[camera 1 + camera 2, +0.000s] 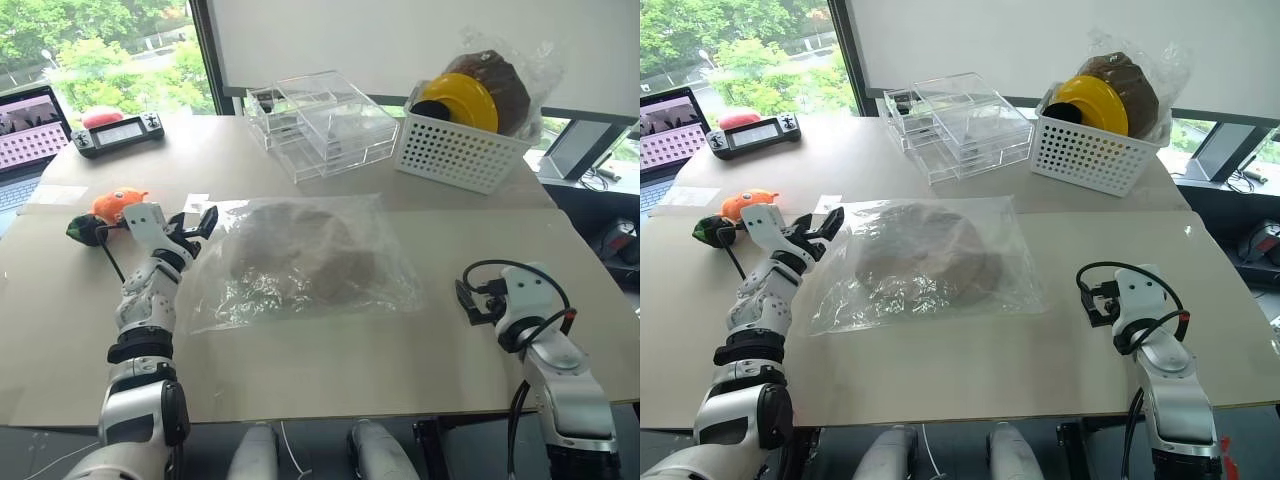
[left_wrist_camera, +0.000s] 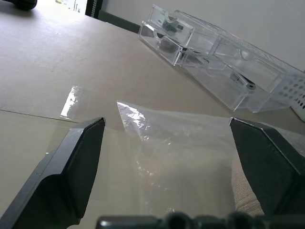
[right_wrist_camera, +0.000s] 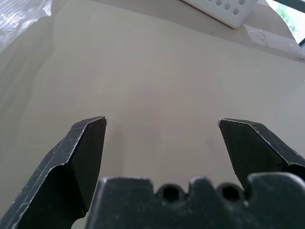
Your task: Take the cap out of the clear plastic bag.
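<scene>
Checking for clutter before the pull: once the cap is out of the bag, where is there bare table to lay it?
Bare table runs along the near edge, and between the bag and the right hand. Another free strip lies between the bag and the clear boxes. It is crowded at the far right by the white basket, and by the left hand near the orange toy.

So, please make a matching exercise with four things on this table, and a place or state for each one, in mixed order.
Things:
1. cap
2. yellow hat
3. left gripper
4. orange toy

Places or states:
A. in the white basket
B. open, at a corner of the clear plastic bag
C. inside the clear plastic bag
D. on the table, on the robot's left side

Pairs: 1-C, 2-A, 3-B, 4-D
</scene>
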Controlling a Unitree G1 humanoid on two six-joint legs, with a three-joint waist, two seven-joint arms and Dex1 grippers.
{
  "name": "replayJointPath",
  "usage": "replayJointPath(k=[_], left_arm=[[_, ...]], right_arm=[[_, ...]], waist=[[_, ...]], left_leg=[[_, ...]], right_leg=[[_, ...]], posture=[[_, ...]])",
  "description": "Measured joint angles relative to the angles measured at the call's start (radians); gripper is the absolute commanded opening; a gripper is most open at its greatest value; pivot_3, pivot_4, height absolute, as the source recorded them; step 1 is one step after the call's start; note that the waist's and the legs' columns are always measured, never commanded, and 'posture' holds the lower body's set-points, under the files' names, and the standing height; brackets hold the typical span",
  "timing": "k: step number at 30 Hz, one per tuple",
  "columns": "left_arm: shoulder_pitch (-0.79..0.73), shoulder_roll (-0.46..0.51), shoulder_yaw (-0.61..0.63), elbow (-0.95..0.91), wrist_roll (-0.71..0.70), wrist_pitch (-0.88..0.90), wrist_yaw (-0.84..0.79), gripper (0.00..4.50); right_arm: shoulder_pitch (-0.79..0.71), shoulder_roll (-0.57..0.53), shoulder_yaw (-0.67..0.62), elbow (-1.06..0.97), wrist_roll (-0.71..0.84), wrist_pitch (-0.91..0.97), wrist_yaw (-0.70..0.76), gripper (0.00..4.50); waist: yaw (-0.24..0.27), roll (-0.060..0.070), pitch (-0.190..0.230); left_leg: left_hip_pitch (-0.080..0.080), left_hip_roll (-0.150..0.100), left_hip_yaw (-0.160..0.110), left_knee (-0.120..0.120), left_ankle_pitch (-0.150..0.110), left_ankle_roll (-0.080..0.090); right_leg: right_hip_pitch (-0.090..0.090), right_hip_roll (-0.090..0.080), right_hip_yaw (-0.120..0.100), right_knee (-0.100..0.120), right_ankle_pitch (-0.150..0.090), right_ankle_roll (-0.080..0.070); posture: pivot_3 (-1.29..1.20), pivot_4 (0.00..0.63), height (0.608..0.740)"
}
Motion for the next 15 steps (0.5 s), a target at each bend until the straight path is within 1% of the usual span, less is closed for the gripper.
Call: replayJointPath(k=[7,9,12,15], left_arm=[[0.000,0.000,-0.005,0.000,0.008,-0.004,0.004,4.50],[-0.004,0.014,-0.017,0.000,0.014,-0.001,-0.017,4.50],[-0.052,0.080,-0.045,-0.004,0.014,0.012,-0.107,4.50],[-0.117,0.168,-0.135,-0.109,0.020,0.056,-0.287,4.50]], right_arm=[[-0.020,0.000,-0.015,0.025,0.002,0.000,0.002,4.47],[-0.035,-0.013,-0.021,0.023,0.010,0.000,0.017,4.47],[-0.060,-0.068,-0.029,0.000,0.070,0.013,0.092,4.47],[-0.095,-0.149,-0.026,-0.068,0.191,0.055,0.246,4.47]], waist=[[0.001,0.000,0.000],[-0.001,0.000,0.000],[-0.001,0.000,0.001],[-0.002,0.000,0.001]], left_leg=[[0.000,0.000,0.000,0.000,0.000,0.000],[0.000,0.000,0.000,0.000,0.000,0.000],[-0.001,0.000,0.000,0.000,0.000,0.000],[-0.001,0.000,0.000,0.000,0.000,0.000]], right_leg=[[0.000,0.000,0.000,0.000,0.000,0.000],[0.000,0.000,0.000,0.000,0.000,0.000],[-0.001,0.000,0.000,0.000,0.000,0.000],[0.000,0.000,0.000,-0.001,0.000,0.000]], posture=[[0.00,0.150,0.735],[0.00,0.150,0.735],[0.00,0.150,0.735],[0.00,0.150,0.735]])
